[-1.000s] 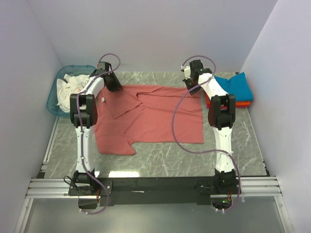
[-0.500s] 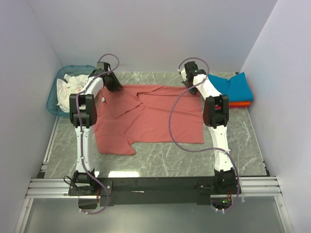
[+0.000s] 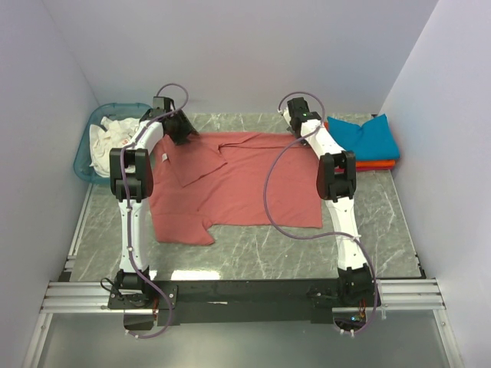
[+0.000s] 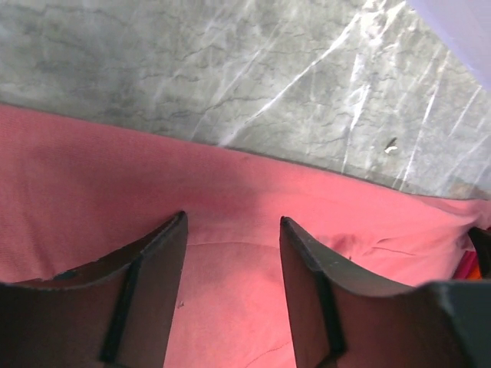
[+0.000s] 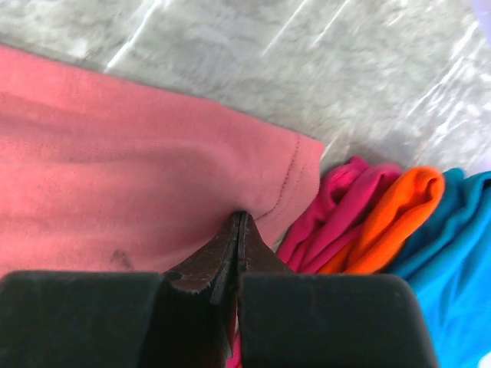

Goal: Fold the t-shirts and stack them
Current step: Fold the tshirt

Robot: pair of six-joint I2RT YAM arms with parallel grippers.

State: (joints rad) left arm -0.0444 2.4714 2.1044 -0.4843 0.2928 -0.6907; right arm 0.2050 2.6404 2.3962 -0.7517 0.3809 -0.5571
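The dusty-red t-shirt (image 3: pixel 245 184) lies spread on the marble table, with a sleeve folded in at its back left. My left gripper (image 3: pixel 180 129) hovers open over the shirt's back left edge (image 4: pixel 115 169), and only red cloth shows between its jaws (image 4: pixel 232 218). My right gripper (image 3: pixel 305 126) is shut, its tips (image 5: pixel 242 215) pinching the red shirt (image 5: pixel 115 153) near its hemmed back right corner. At the back right sit folded t-shirts: a teal-blue one (image 3: pixel 368 138) on top of an orange one (image 3: pixel 376 164).
A translucent teal basket (image 3: pixel 83 157) holding white cloth (image 3: pixel 107 138) stands at the back left. In the right wrist view, magenta (image 5: pixel 345 207), orange (image 5: pixel 399 207) and teal-blue (image 5: pixel 460 253) folds lie just right of the fingertips. Walls close in the left, back and right sides.
My left gripper's jaws have opened wider over the shirt's back edge. The right gripper has turned and come down a little beside the folded stack, staying shut.
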